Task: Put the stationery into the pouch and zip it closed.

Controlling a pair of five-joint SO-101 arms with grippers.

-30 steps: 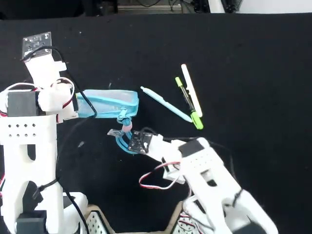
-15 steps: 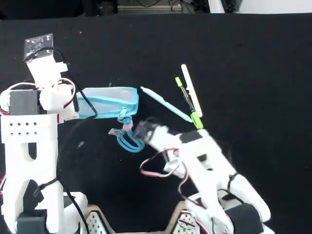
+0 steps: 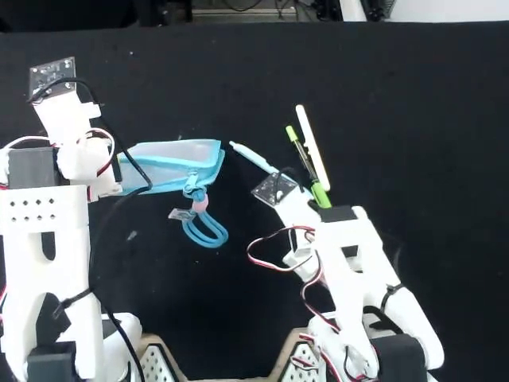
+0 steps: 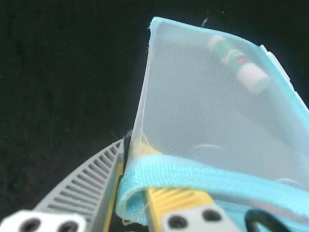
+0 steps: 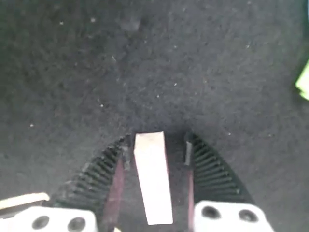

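Observation:
The light blue mesh pouch [image 3: 171, 163] lies left of centre, and my left gripper [image 3: 118, 179] is shut on its left end. In the left wrist view the pouch [image 4: 212, 111] holds a green and white stick [image 4: 236, 60], with its blue hem pinched in my left gripper [image 4: 140, 188]. The zip pull and blue loop strap [image 3: 203, 227] hang off the pouch's near corner. My right gripper [image 3: 274, 187] stands in front of the light blue pen [image 3: 250, 154], the green highlighter [image 3: 306, 165] and white pen [image 3: 312, 143]. My right gripper [image 5: 153, 159] is open, with a pale oblong piece [image 5: 153, 176] between its fingers, a gap on each side.
The black table [image 3: 413, 103] is bare to the right and at the back. Both arm bases stand at the near edge. A lime green tip [image 5: 303, 84] shows at the edge of the right wrist view.
My right gripper has left the zip strap and swung right and back to the pens. The left arm has tilted the pouch slightly, and the strap has shifted a little left.

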